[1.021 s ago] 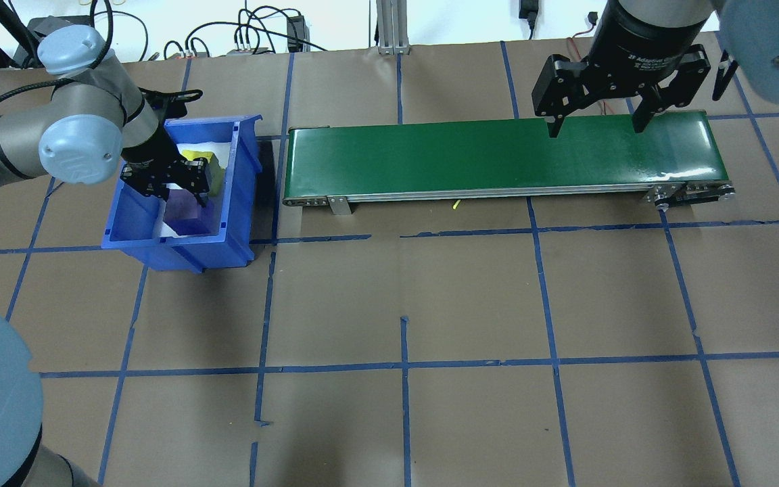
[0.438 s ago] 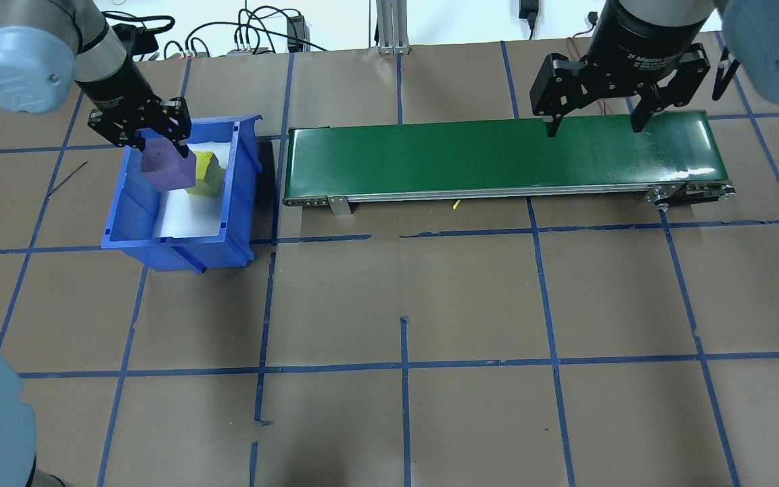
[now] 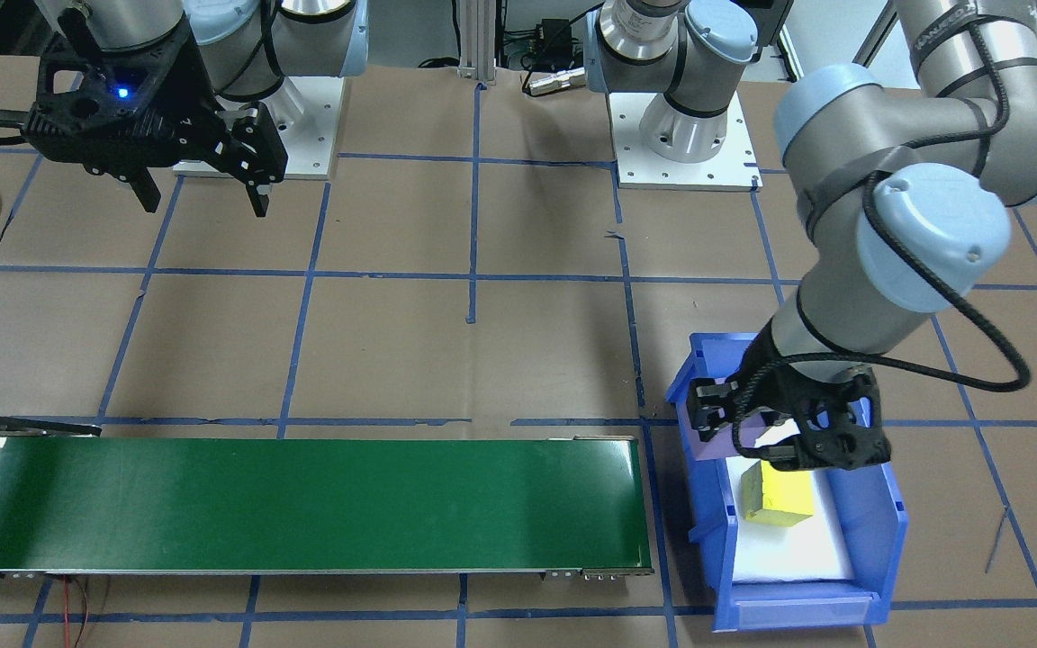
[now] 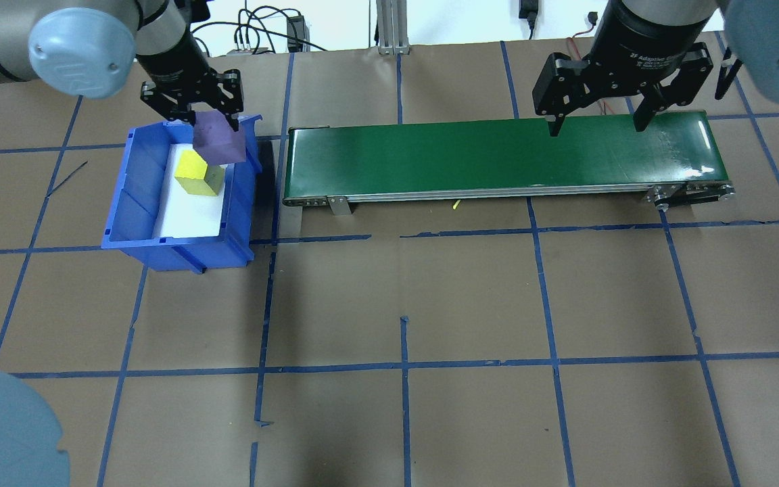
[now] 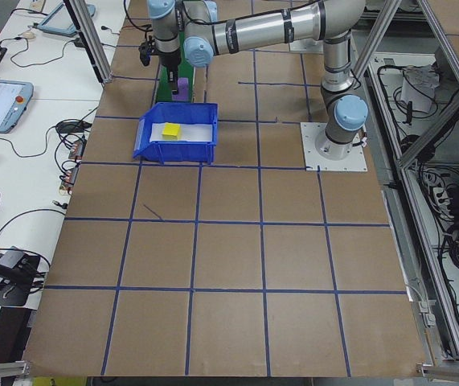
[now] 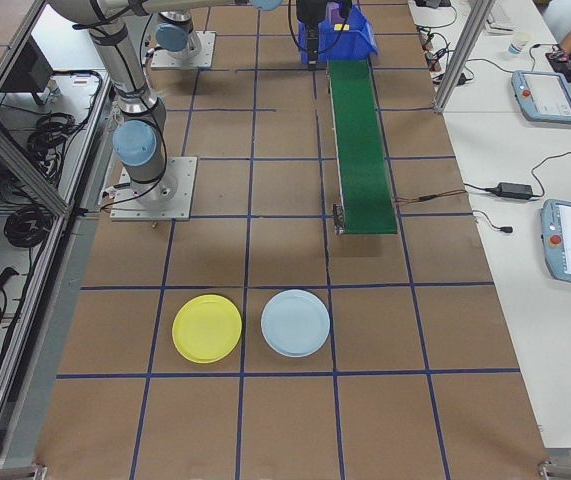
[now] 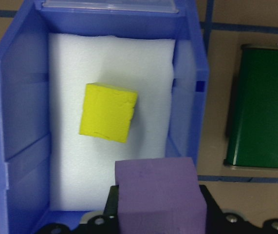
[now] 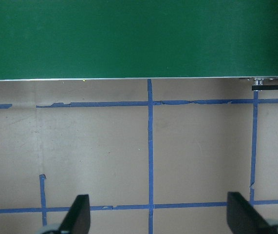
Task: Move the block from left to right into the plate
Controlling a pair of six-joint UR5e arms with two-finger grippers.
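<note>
Two silver-grey tubular arms with pale blue joint caps rise from round bases bolted to white square plates. A black cable loops along the left arm down to its black pincer (image 3: 775, 432). The right pincer (image 4: 596, 125), black with two slim fingers, carries white lettering on its cylindrical body and a small blue light.

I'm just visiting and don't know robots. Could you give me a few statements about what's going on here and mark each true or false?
1. The left gripper holds the purple block. True.
2. The yellow block lies on the green conveyor belt. False: it lies in the blue bin.
3. The right gripper is open and holds nothing. True.
4. The yellow plate has a block on it. False: it is bare.
</note>
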